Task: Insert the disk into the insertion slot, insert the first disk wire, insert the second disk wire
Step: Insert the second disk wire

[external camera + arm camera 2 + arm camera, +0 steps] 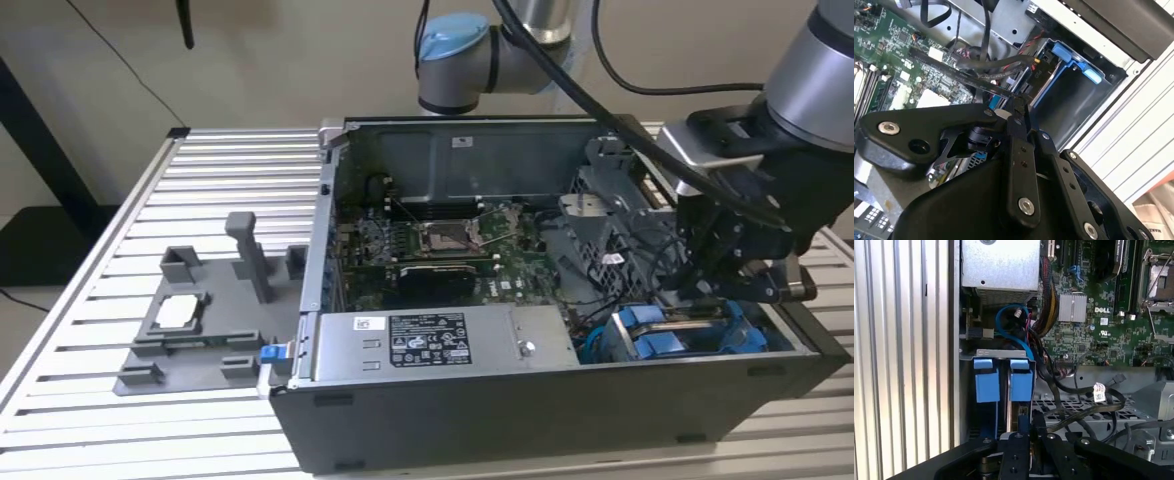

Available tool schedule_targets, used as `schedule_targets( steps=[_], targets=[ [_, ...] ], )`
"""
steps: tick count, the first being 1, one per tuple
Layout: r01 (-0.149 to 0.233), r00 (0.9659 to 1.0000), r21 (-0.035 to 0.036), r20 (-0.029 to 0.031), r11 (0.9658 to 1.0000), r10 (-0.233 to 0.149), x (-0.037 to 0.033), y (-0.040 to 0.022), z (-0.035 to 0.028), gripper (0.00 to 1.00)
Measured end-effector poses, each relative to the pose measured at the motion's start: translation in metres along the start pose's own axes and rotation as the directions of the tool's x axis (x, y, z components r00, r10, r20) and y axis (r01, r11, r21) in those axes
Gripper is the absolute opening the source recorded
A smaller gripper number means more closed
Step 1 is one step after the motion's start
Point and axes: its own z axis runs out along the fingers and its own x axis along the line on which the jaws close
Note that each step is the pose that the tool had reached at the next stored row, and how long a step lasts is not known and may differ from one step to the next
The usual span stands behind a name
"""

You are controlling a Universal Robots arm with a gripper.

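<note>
My gripper point(703, 298) reaches down into the open computer case at the exterior view's right. It hangs right over the insertion slot point(747, 345), a dark cage with blue tabs point(1021, 380). The fingertips point(1028, 427) stand close together, shut, at the cage's edge nearer the motherboard. A thin upright edge in a blue frame point(1013, 407) stands in the cage just below them, and I cannot tell whether it is the disk. In the second wrist view the gripper point(1015, 102) covers that spot, and the cage wall point(1074, 97) shows beyond it. Loose black wires point(1074, 385) lie beside the cage.
The case stands on a slatted metal table point(200, 160). A grey fixture tray with upright posts point(200, 320) lies at the exterior view's left. A labelled power-supply box point(427, 340) fills the case's front, and the motherboard point(441, 245) lies behind it. Cable bundles crowd the space around the cage.
</note>
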Motion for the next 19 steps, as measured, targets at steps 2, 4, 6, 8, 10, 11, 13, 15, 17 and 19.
schedule_targets(
  steps=[2,4,6,8,10,11,13,15,17,19],
  targets=[
    [-0.001,1.0000,0.0000,-0.0003,1.0000,0.001,0.0002,-0.0006,0.0016,0.16],
    [-0.001,1.0000,0.0001,-0.0002,1.0000,0.001,0.0004,-0.0016,0.0032,0.16],
    [-0.001,1.0000,0.0001,-0.0002,1.0000,0.001,0.0006,-0.0028,0.0048,0.16],
    [-0.003,1.0000,0.0003,-0.0004,1.0000,0.003,0.0009,-0.0027,0.0068,0.16],
    [-0.005,1.0000,0.0007,-0.0006,1.0000,0.005,0.0011,-0.0027,0.0087,0.16],
    [-0.007,1.0000,0.0008,-0.0007,1.0000,0.007,0.0013,-0.0027,0.0097,0.16],
    [-0.008,1.0000,0.0010,-0.0007,1.0000,0.008,0.0015,-0.0029,0.0114,0.16],
    [-0.009,1.0000,0.0010,-0.0006,1.0000,0.009,0.0016,-0.0033,0.0125,0.16],
    [-0.009,1.0000,0.0011,-0.0006,1.0000,0.009,0.0017,-0.0041,0.0135,0.16],
    [-0.011,0.9999,0.0013,-0.0006,0.9999,0.011,0.0019,-0.0044,0.0145,0.16]
  ],
)
